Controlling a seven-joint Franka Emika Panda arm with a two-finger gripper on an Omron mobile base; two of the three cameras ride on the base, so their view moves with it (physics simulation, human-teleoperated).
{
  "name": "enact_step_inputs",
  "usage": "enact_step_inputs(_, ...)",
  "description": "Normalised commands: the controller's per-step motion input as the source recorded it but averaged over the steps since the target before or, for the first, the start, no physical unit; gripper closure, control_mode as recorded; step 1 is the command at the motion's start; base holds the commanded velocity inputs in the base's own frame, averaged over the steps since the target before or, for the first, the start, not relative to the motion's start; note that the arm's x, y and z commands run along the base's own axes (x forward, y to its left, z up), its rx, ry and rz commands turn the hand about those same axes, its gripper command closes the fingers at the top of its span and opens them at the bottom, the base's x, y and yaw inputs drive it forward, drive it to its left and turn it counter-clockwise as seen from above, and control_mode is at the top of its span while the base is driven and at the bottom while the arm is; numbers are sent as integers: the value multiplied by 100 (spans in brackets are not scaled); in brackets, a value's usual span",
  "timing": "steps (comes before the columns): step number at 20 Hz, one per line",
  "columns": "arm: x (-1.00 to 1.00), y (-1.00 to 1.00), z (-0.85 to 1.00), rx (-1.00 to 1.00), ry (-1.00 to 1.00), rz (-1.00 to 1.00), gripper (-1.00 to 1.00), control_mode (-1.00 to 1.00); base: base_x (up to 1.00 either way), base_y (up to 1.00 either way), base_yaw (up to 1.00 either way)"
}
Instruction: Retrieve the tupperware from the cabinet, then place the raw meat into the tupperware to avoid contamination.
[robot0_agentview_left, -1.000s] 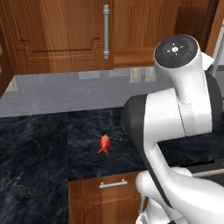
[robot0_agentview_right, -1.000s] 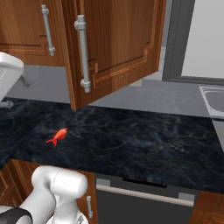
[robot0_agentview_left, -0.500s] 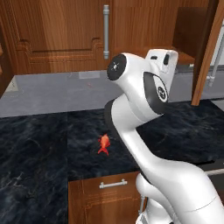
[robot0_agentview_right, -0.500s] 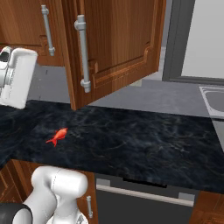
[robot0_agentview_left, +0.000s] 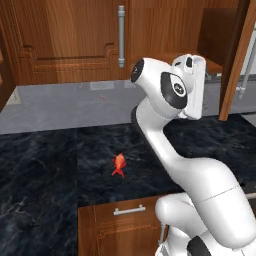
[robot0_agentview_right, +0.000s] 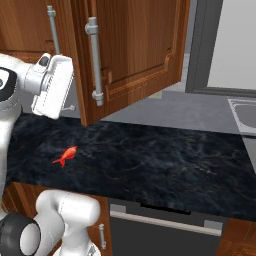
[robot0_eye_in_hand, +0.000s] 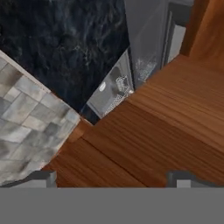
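The raw meat (robot0_agentview_left: 119, 165) is a small orange-red lump lying on the dark marble counter (robot0_agentview_left: 45, 165); it also appears as the raw meat (robot0_agentview_right: 65, 156) in the right base view. My gripper (robot0_agentview_left: 210, 75) is raised high, well above and to the right of the meat, at the edge of the open cabinet (robot0_agentview_left: 212, 37). The cabinet's door (robot0_agentview_right: 132, 50) stands swung out. In the hand view my gripper (robot0_eye_in_hand: 111, 179) is open, its fingertips (robot0_eye_in_hand: 41, 178) wide apart with nothing between them, over a wooden surface (robot0_eye_in_hand: 166, 131). The tupperware is out of view.
A closed cabinet door (robot0_agentview_left: 65, 35) with a vertical silver handle (robot0_agentview_left: 121, 35) is on the left. Below the counter are a drawer front (robot0_agentview_left: 125, 225) and a dark appliance front (robot0_agentview_right: 165, 227). A sink (robot0_agentview_right: 245, 112) lies at the far right.
The arm has unfolded and swung around. The hand was already raised and has moved to the open cabinet. The meat has not moved.
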Motion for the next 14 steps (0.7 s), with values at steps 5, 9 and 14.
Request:
enact_step_inputs(5, 5, -45, 22, -11, 8, -30, -100, -100, 0, 0, 0)
enact_step_inputs(9, -1, -47, 22, -12, -3, -26, -100, -100, 0, 0, 0)
enact_step_inputs(14, -26, -72, 14, -4, -19, -9, -100, -100, 0, 0, 0)
